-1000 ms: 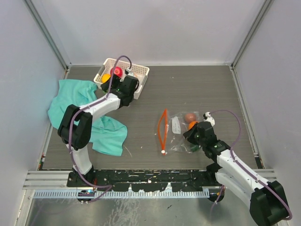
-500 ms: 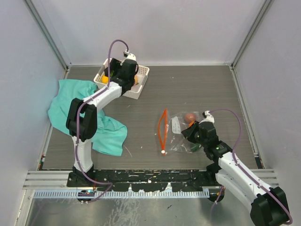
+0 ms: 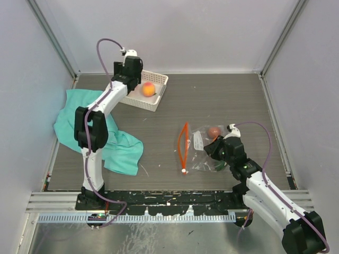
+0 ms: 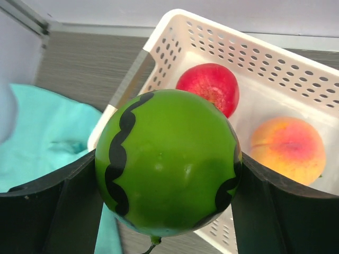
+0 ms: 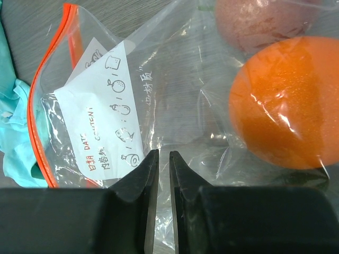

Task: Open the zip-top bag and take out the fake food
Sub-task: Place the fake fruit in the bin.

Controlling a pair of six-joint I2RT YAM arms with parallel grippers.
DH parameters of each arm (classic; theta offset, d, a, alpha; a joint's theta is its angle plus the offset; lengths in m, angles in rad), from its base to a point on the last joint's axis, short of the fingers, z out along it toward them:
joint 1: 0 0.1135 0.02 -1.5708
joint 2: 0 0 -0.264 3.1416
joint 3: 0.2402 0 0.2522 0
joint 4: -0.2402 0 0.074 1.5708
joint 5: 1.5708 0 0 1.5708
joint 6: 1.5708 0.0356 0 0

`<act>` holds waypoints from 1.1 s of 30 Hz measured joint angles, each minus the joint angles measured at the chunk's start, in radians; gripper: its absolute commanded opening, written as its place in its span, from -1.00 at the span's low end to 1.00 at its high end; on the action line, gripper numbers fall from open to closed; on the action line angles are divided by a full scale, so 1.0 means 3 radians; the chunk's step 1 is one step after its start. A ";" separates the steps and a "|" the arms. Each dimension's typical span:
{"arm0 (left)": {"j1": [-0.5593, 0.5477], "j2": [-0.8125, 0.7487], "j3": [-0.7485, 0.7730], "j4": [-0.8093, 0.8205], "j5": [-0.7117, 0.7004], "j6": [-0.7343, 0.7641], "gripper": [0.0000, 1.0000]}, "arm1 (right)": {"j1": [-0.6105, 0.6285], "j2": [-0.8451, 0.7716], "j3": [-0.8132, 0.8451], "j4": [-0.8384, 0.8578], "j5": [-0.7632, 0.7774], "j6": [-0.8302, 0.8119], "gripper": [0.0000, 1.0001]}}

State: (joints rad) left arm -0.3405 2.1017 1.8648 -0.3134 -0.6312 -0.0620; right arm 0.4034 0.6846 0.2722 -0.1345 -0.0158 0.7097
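Observation:
The zip-top bag (image 3: pixel 201 144) lies right of centre, its orange-red zipper strip (image 3: pixel 183 145) gaping to the left. My right gripper (image 3: pixel 213 148) hovers over it, slightly open and empty, beside the white label (image 5: pixel 103 111). Inside the bag are an orange fruit (image 5: pixel 286 106) and a brownish one (image 5: pixel 254 21), with a green one (image 3: pixel 220 168) at the near edge. My left gripper (image 3: pixel 128 71) hangs over the far-left edge of the white basket (image 3: pixel 158 98), shut on a green striped ball (image 4: pixel 167 164). A red fruit (image 4: pixel 207 87) and a peach (image 4: pixel 288 148) lie in the basket (image 4: pixel 254 47).
A teal cloth (image 3: pixel 79 114) is bunched along the left side, from beside the basket to the near left; it also shows in the left wrist view (image 4: pixel 47 137). Grey walls and metal rails enclose the table on three sides.
My left gripper has moved from the basket's near side up to its far-left edge, uncovering the peach. The right gripper has stayed over the bag.

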 measured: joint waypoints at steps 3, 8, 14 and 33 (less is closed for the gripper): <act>0.0141 0.0045 0.0060 -0.0132 0.0340 -0.0351 -0.18 | 0.0000 0.0000 0.0000 0.0000 -0.0018 -0.0006 -0.58; 0.0394 0.0114 0.0060 -0.0261 0.1073 -0.0980 0.08 | 0.0000 0.0000 0.0000 0.0000 -0.0028 -0.0024 -0.57; 0.0600 0.0243 0.0060 -0.0263 0.1890 -0.1625 0.96 | 0.0000 0.0001 0.0000 0.0000 -0.0036 -0.0042 -0.56; 0.0662 -0.0576 -0.0567 0.0197 0.2912 -0.2003 0.96 | 0.0000 -0.0080 0.0277 0.0009 -0.0333 -0.0317 -0.03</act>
State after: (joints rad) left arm -0.1417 1.9289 1.6947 -0.2543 0.2424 -0.6628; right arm 0.4034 0.6605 0.3553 -0.1318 -0.1158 0.6147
